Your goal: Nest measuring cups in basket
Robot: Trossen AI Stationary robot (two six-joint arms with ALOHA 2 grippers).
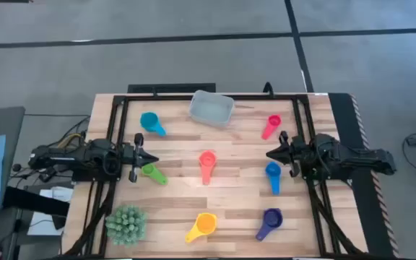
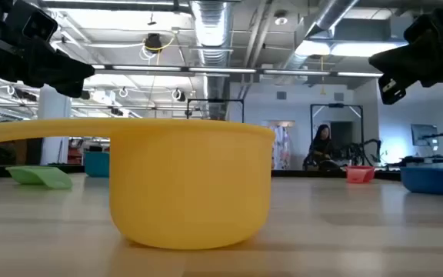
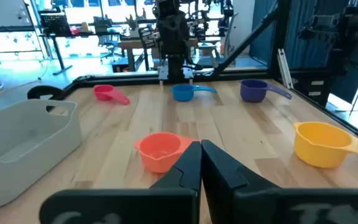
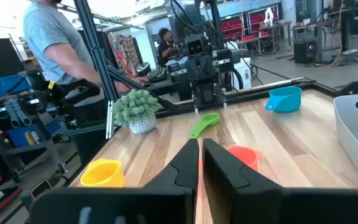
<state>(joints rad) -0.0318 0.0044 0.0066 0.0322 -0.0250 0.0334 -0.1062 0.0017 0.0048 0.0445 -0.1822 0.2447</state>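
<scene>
Seven measuring cups lie scattered on the wooden surface (image 1: 230, 195), and none of them is in the basket (image 1: 211, 108), which looks empty in the high view and also in my left wrist view. The basket stands at the far edge of the surface, between my two arms and well apart from both.

My left gripper (image 1: 150, 158) is closed, its fingers nearly touching, and it holds nothing. The green cup (image 1: 152, 172) is just beside its tip, and the teal cup (image 1: 151, 123) is near on the other side. My right gripper (image 1: 271, 153) is slightly open and empty. The blue cup (image 1: 273, 175) is just beside its tip, and the pink cup (image 1: 271, 126) is near. The coral-red cup (image 1: 207, 165) lies between my two grippers, apart from both. The yellow cup (image 1: 202, 226) and the purple cup (image 1: 270, 222) lie well apart from both grippers, at the near edge, and a spiky green plant (image 1: 126, 223) stands at the corner on my left side.

The low view is mostly filled by the yellow cup, very close to the camera; it hides the middle of the surface. My right wrist view shows a person in a grey shirt (image 4: 51, 43) standing beyond the surface, of whom the high view shows only a hand.
</scene>
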